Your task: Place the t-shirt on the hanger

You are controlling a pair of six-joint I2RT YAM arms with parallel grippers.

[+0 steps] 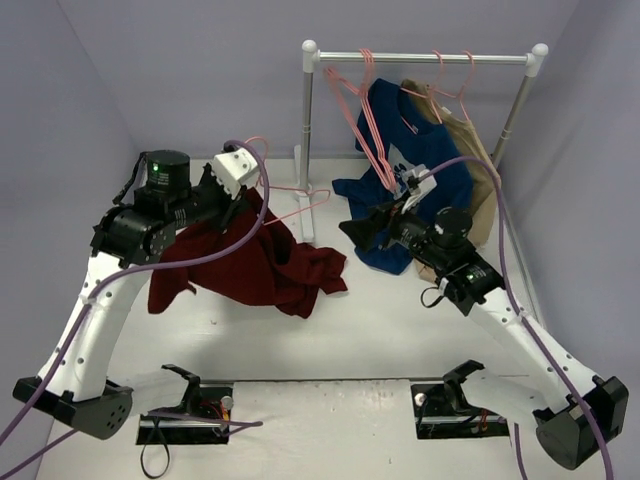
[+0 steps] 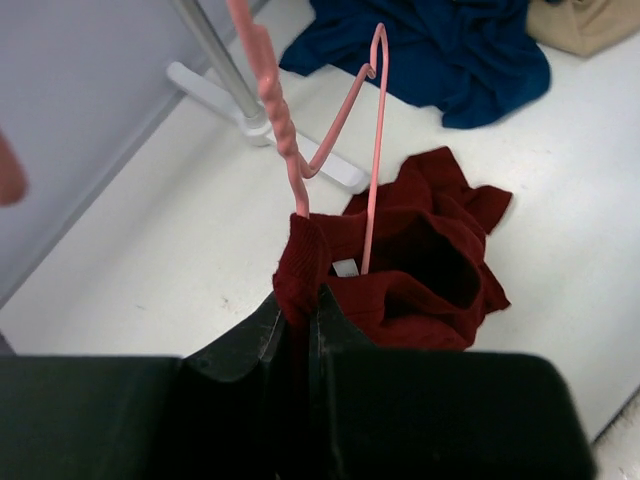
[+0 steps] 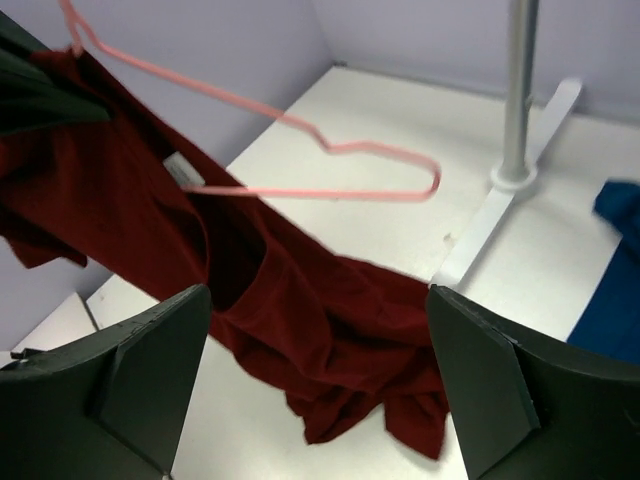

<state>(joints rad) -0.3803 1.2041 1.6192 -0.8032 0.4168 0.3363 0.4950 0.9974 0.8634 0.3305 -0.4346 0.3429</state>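
Holding the t-shirt clamped in your left tool, right tool spread apart, you risk the half-threaded hanger slipping out.

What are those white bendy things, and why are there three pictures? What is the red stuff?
The white bendy things are two robot arms bolted to a white table. One picture looks down from above. The other two come from small cameras on the arms' wrists, so each shows that arm's own pinching tool up close. The left tool is shut on a dark red cloth t-shirt and holds part of it up, while the rest lies on the table. A thin pink wire hanger pokes into the shirt's neck hole. The right tool is open and holds nothing. Behind stands a clothes rail with more pink hangers, a navy blue garment and a tan garment.
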